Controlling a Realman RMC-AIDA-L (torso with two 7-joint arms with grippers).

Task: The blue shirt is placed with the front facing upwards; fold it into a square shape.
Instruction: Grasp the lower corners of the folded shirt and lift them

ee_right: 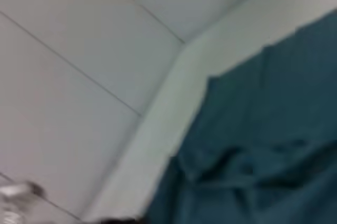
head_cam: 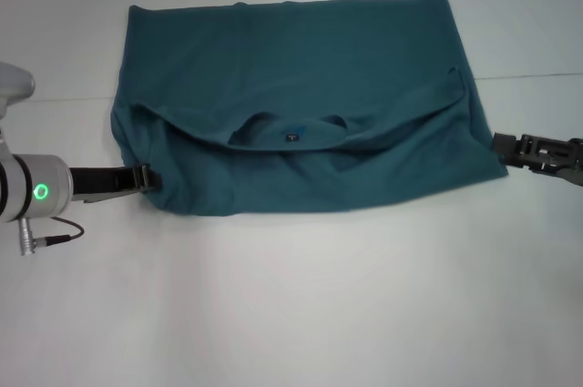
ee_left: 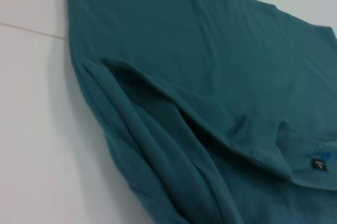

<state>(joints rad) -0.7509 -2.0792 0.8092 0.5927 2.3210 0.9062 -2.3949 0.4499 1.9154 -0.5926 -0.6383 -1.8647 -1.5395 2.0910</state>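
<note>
Both end effectors, left [head_cam: 150,178] and right [head_cam: 499,145], seemingly touch blue shirt [head_cam: 301,86] edges.

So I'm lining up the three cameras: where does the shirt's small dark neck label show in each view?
Head view: neck label sits inside the collar, near the middle of the blue shirt.
Left wrist view: label near the picture's edge, by the collar.
Right wrist view: not visible; only shirt cloth shows.
Shared landmark: the folded-over collar edge.
</note>
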